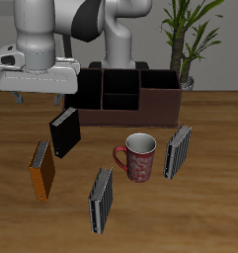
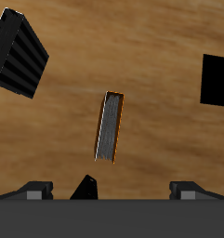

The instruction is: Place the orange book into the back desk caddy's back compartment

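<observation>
Orange book (image 2: 109, 126) below spread fingers (image 2: 39, 189)

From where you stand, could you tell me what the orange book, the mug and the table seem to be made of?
The orange book looks like a matte hardcover with grey paper page edges, though the render leaves that open. The mug seems glazed ceramic: red-and-white pattern, rigid handle. The table appears to be wood, judging by its brown grain streaks.

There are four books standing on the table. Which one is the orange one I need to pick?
The orange book, standing farthest left of the four beside the black book. The two grey striped books flank the mug.
</observation>
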